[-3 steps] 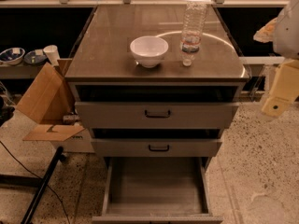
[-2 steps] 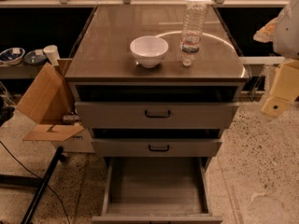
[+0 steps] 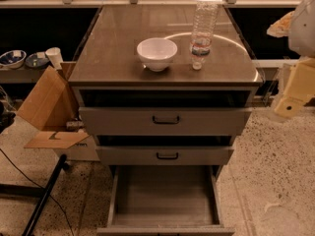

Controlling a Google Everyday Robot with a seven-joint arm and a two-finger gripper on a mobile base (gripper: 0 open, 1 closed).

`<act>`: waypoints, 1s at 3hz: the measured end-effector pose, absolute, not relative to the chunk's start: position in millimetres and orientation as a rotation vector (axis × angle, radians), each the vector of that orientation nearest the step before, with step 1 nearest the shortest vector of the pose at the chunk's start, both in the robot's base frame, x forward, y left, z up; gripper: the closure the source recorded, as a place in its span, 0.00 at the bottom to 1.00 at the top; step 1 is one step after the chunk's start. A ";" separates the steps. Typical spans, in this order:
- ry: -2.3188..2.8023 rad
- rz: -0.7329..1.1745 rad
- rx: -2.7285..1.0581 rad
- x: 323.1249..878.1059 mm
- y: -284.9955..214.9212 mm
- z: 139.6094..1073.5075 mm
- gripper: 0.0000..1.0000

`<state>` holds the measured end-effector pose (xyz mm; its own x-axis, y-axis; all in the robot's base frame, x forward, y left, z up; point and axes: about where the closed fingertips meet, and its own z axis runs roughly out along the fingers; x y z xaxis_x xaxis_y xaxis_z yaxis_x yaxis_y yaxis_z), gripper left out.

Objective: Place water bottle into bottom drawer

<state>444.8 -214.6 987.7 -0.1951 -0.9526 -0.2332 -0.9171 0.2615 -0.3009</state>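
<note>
The claw (image 3: 294, 90) hangs at the right edge of the view, beside the cabinet's right flank and higher than its top. It holds nothing, and I cannot tell whether it is spread or pressed together. It sits off to the side and above the top, so it looks parked clear of the cabinet, not committed to a reach. Nearest to it on the surface (image 3: 118, 48) is the water bottle (image 3: 203, 31), standing upright at the right of the middle, apparently with its narrow white-capped end down. It stands alone and untouched, with free room to its right. That helps, because a side approach from the claw's quarter should meet the slim body first. The white bowl (image 3: 157, 53) sits just to the left of the bottle, close but not touching. It is low enough that it should not hinder a grasp taken high on the bottle. Below the top, two shallower drawers (image 3: 165, 121) with black handles are closed or nearly so. The bottom drawer (image 3: 165, 195) is pulled well out, its plain interior bare and open to the camera, evidently ready to receive the bottle from above. By my reading the task has not begun: the bottle must be gripped, lifted clear of the bowl, and carried forward and down. A crinkled, light bottle may tip if nudged. A cardboard box (image 3: 47, 107) leans at the cabinet's left, out of the way.
</note>
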 end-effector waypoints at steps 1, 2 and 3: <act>2.142 -0.112 -1.690 464.5 -214.8 995.7 0.00; 2.131 -0.074 -1.678 497.8 -217.7 1000.5 0.00; 2.117 -0.047 -1.671 536.4 -221.8 1007.7 0.00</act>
<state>536.4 -221.8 1007.7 -0.1730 -0.9326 -0.3166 -0.9177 0.2694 -0.2920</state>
